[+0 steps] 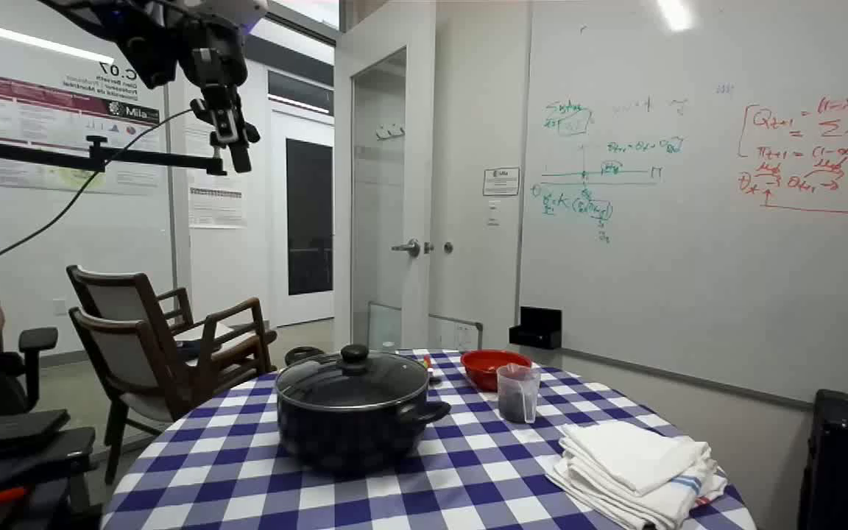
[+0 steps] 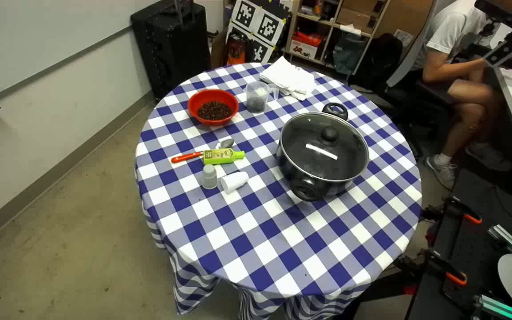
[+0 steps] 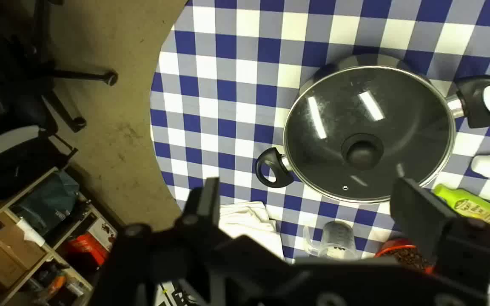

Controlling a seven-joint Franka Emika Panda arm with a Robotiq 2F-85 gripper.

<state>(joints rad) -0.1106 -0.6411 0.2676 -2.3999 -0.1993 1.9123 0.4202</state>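
- Gripper of mine point(image 3: 305, 191) keeps wide space between its two fingers point(image 3: 417, 212), as the wrist view shows, and it holds nothing.
- It hangs high over the level of the round table point(image 2: 247, 242), which is dressed in blue-and-white checks.
- Nearest to it is a black pot point(image 1: 350, 442), standing upright on this table, well apart from my fingers.
- Glass lid point(image 3: 398, 110) with a round black knob point(image 3: 362, 154) sits on the pot; two black handles point(image 3: 474, 102) stick out at opposite sides.
- Near the pot I see a clear measuring cup point(image 2: 256, 100) with something dark inside; folded white cloths point(image 2: 288, 78) lie near this cup.
- Just beside the cup stands a red bowl point(image 2: 214, 95) with small dark brown pieces; their kind I cannot tell.
- In an exterior view, a green bottle point(image 2: 219, 156) lies by a red handle point(image 2: 185, 157).
- Close to this bottle, a grey container point(image 2: 210, 177) is upright and a white container point(image 2: 234, 181) lies on its side.
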